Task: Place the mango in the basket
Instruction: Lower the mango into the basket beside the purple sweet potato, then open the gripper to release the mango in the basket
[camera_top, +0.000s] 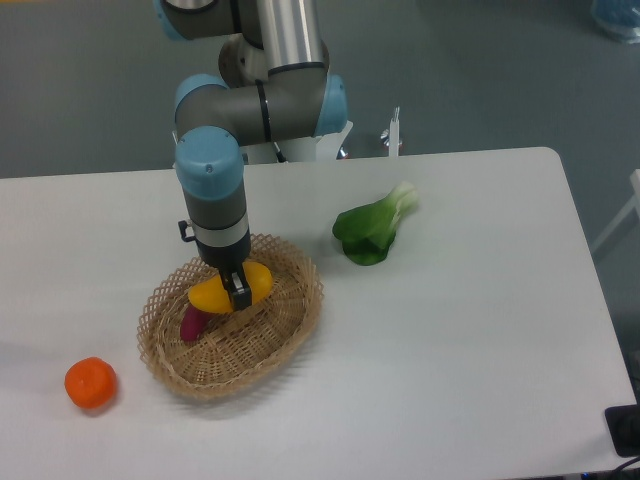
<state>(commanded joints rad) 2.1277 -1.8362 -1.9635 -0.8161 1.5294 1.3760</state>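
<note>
The mango (218, 292) is yellow shading to orange at its left end. It is inside the tan wicker basket (285, 325) at the left of the table, partly over a purple sweet potato (192, 324). My gripper (237, 293) points straight down into the basket, with its fingers on either side of the mango's middle. The near finger (241, 292) covers part of the fruit. I cannot tell whether the mango rests on the basket floor or hangs just above it.
A round orange fruit (91, 383) lies on the table left of the basket. A green leafy bok choy (372, 229) lies to the right of the basket. A dark object (625, 430) sits at the table's front right corner.
</note>
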